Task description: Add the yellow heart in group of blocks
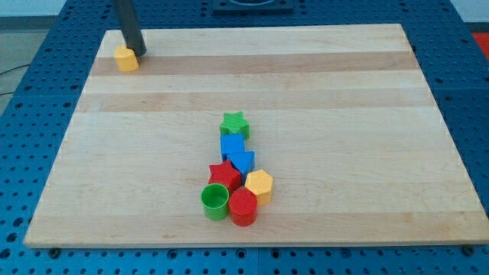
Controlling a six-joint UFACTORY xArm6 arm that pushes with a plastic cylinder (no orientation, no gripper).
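Observation:
The yellow heart [126, 58] lies alone near the board's top left corner. My tip [140, 53] rests just to the heart's right, touching or nearly touching it. The group of blocks sits at the lower middle of the board: a green star [234, 124] at its top, a blue cube [232, 145] and a blue triangular block [243, 161] below it, then a red star [224, 175], a yellow hexagon [259, 184], a green cylinder [215, 201] and a red cylinder [243, 206]. The heart is far up and left of this group.
The wooden board [344, 92] lies on a blue perforated table [30, 114]. The board's left edge runs close to the yellow heart.

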